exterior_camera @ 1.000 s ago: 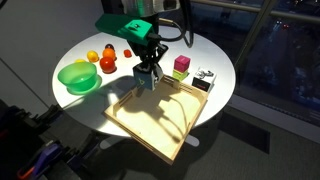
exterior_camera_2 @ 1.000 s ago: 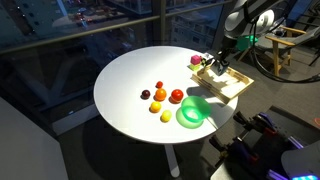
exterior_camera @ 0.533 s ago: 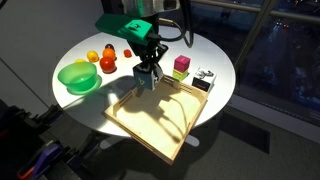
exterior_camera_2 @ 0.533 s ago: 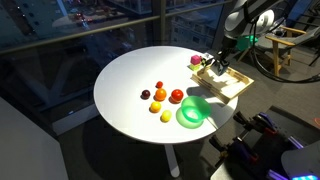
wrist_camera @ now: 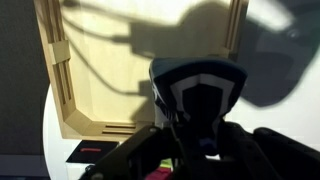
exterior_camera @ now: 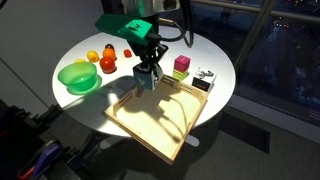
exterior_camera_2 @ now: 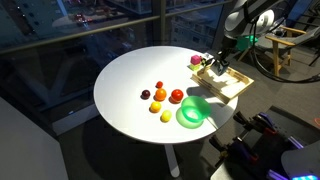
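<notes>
While shut, gripper (exterior_camera: 148, 64) above wooden tray (exterior_camera: 160, 120)

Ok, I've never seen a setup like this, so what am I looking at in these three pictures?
It is one robot arm ending in a gripper, a two-fingered clamp. Two pictures come from cameras standing off the round white table; the third from a camera on the wrist, looking down past the gripper. On the table lie a wooden tray, a green bowl, small fruit-like pieces and coloured blocks. The gripper hovers at the tray's edge, fingers shut on a dark object.
</notes>
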You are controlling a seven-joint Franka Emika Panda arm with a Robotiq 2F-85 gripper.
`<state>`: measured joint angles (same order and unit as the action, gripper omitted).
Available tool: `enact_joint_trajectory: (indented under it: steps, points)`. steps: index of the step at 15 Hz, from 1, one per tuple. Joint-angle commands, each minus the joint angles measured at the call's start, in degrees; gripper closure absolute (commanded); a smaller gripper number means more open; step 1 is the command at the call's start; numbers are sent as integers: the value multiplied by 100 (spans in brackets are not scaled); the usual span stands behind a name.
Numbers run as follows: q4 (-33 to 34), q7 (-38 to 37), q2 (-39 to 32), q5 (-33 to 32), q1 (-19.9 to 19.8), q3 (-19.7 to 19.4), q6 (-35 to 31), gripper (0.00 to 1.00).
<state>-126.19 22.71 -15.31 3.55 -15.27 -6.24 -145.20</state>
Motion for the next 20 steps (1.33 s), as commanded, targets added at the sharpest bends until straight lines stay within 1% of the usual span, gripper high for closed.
enact_joint_trajectory:
  steps: [1, 17, 18, 19, 20]
  points:
    - [3, -6, 4, -2, 10, -8, 9, 74]
    - [3, -6, 4, -2, 10, -8, 9, 74]
    - [6, -23, -2, -21, 19, -13, -4, 49]
    - [7, -23, -6, -18, 21, -10, -5, 48]
    - [8, -38, -15, -23, 27, -12, -12, 42]
